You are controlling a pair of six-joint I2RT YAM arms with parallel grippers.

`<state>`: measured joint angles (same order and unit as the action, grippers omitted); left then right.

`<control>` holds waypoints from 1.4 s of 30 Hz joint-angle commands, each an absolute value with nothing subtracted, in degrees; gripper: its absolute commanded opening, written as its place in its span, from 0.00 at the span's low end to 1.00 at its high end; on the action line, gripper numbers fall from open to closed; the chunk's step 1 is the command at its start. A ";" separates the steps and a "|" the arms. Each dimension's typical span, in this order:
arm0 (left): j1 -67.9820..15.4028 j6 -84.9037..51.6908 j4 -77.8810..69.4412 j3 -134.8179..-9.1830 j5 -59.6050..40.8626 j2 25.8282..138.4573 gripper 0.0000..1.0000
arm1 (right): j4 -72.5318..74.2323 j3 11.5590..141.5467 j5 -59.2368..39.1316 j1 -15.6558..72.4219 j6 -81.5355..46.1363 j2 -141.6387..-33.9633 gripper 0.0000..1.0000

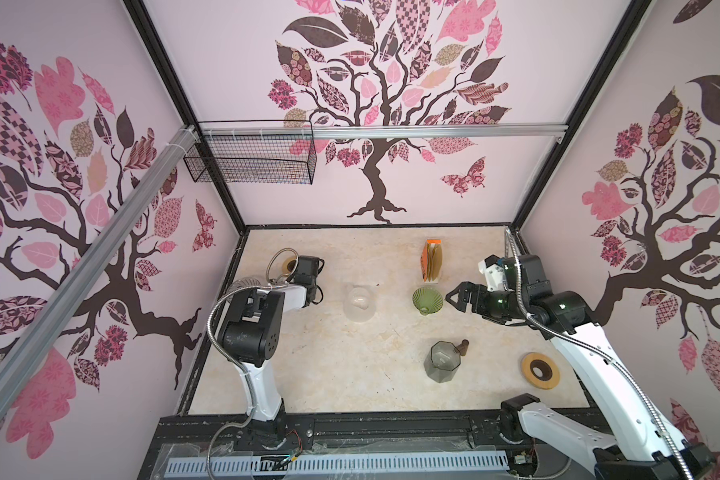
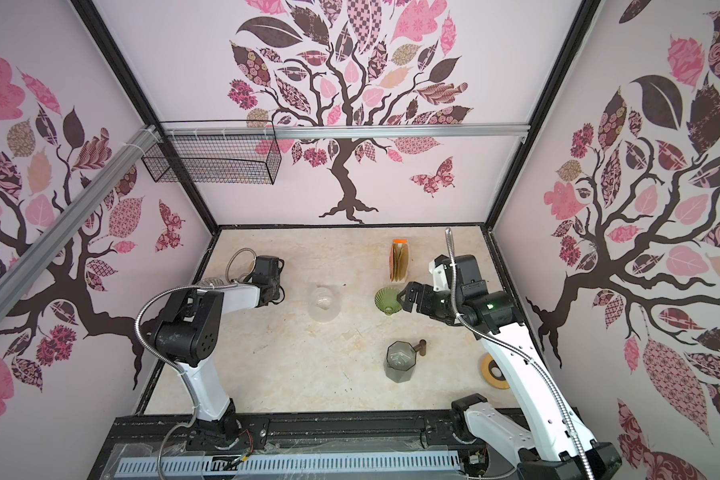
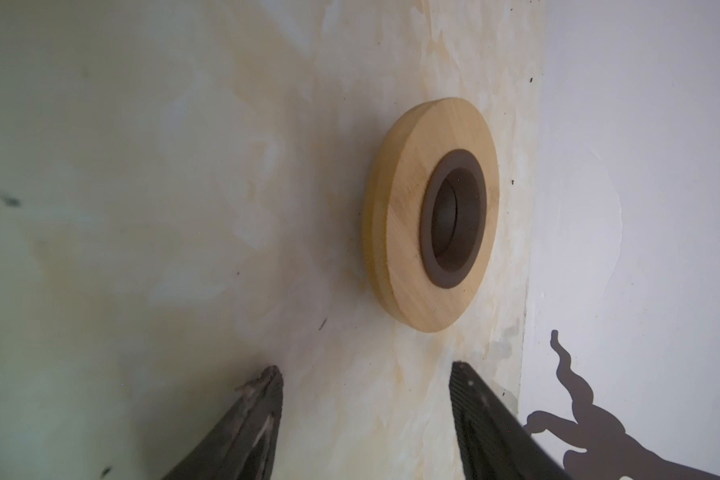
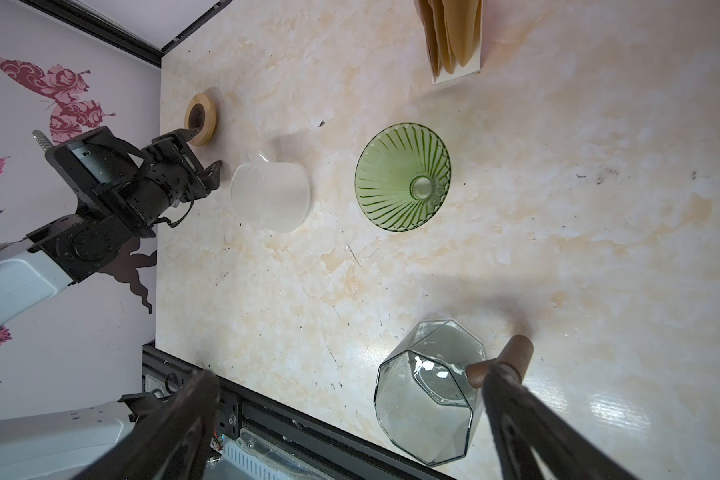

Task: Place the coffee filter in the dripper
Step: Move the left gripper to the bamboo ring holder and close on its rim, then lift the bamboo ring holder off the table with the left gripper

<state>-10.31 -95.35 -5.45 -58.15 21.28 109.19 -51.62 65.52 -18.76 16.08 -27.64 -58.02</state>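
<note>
Several brown paper coffee filters [image 1: 433,259] [image 4: 454,37] stand upright in a small orange and white holder at the back of the table. Just in front of them is the green ribbed glass dripper [image 1: 427,300] [image 2: 387,300] [image 4: 403,176]. My right gripper [image 1: 453,301] [image 2: 405,300] [image 4: 352,376] hovers open and holds nothing, close by the dripper's right side. At the back left, my left gripper [image 3: 366,368] [image 4: 206,149] points at a wooden ring [image 3: 431,214] [image 4: 201,118]; its jaws stand apart with only bare table between them.
A frosted clear cup [image 1: 359,304] [image 4: 271,195] sits in the middle of the marble table [image 1: 308,365]. A grey octagonal glass carafe [image 1: 443,360] [image 4: 429,390] with a wooden handle stands front right. A second wooden ring [image 1: 540,370] lies beside the right arm. A wire basket [image 1: 250,153] hangs on the back wall.
</note>
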 commanded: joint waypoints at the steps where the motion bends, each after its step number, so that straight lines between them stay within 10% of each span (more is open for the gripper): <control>1: -9.99 -99.34 -6.99 -61.10 24.18 111.14 0.64 | -52.21 66.18 -19.51 16.50 -25.93 -58.62 1.00; 42: -5.81 -103.93 -8.09 -68.99 25.61 118.87 0.23 | -51.59 64.75 -20.21 16.55 -25.93 -59.88 1.00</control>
<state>-6.39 -103.50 -8.62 -67.18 26.68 117.40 -51.37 64.93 -20.05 16.08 -26.61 -59.57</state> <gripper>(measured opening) 0.234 0.999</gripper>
